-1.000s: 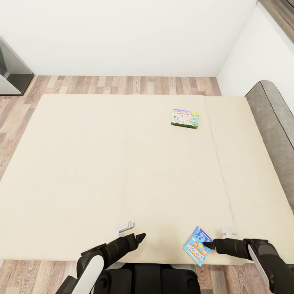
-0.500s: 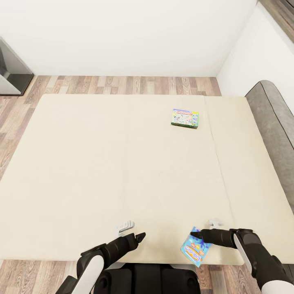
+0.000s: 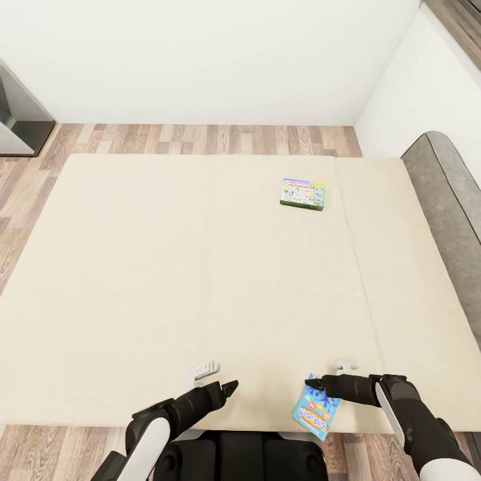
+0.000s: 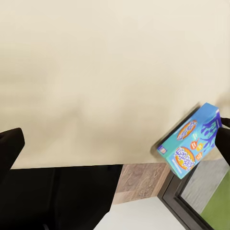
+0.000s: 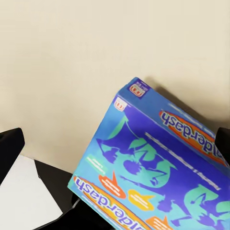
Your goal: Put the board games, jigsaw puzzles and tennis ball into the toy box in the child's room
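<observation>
Blue board game point(image 3: 315, 407) under open right claw point(image 3: 314, 385) fingers, not gripped; bed point(image 3: 167, 267) edge beneath.

2 arms share 1 look: white glossy forearm shells, black ribbed wrists, and tapering black end effectors, left point(image 3: 230, 385) and right point(image 3: 311, 383), above a black rounded trunk point(image 3: 240, 457).

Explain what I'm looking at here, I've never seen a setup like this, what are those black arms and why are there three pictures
It is a simulated two-armed robot. The wide picture comes from its head camera, looking down over a beige bed. The other two come from cameras near each gripper. The left gripper hangs over the bed's near edge, holding nothing. The right gripper is on a blue board game, which sits at the near edge; the right wrist view shows that box close up. The box is not gripped. A second game box lies further up the bed.
</observation>
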`<state>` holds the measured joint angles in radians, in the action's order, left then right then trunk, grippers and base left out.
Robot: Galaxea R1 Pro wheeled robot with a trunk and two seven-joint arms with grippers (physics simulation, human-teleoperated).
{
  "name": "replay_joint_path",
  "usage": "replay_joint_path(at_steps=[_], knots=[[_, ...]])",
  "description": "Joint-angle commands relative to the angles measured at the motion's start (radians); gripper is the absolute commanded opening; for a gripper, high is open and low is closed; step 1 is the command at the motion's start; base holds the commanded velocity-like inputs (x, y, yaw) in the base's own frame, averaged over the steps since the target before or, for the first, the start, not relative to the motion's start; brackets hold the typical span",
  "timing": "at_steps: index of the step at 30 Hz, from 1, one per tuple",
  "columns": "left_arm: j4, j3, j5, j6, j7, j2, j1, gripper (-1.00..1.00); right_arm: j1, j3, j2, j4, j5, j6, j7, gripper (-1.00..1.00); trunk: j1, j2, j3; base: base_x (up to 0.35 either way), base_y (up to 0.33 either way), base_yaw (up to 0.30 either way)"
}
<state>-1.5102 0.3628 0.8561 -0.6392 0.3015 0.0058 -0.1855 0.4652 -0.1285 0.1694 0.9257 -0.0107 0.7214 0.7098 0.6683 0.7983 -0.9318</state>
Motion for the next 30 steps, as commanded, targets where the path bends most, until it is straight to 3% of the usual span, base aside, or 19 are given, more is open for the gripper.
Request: replay_joint_path(at_steps=[1,5,15,20,30], knots=[[-0.001,0.001,0.010,-0.001,0.010,0.001,0.000,1.00,0.000,-0.002,0.000,0.001,-0.001,0.007,0.004,1.00,0.000,0.001,-0.001,0.000,0.000,0.000],[-0.001,0.001,0.010,-0.001,0.010,0.001,0.000,1.00,0.000,-0.002,0.000,0.001,-0.001,0.007,0.004,1.00,0.000,0.001,-0.001,0.000,0.000,0.000],[-0.058,-0.001,0.012,-0.057,0.006,0.003,0.011,1.00,-0.056,-0.058,0.057,-0.028,0.026,-0.051,0.061,1.00,0.000,0.001,-0.001,0.000,0.000,0.000],[-0.079,-0.002,0.012,-0.079,0.005,0.003,0.013,1.00,-0.084,-0.085,0.060,-0.032,0.030,-0.080,0.076,1.00,0.000,0.001,-0.001,0.000,0.000,0.000],[-0.082,-0.002,0.012,-0.084,0.005,0.003,0.013,1.00,-0.098,-0.092,0.067,-0.033,0.032,-0.106,0.093,1.00,0.000,0.001,-0.001,0.000,0.000,0.000]])
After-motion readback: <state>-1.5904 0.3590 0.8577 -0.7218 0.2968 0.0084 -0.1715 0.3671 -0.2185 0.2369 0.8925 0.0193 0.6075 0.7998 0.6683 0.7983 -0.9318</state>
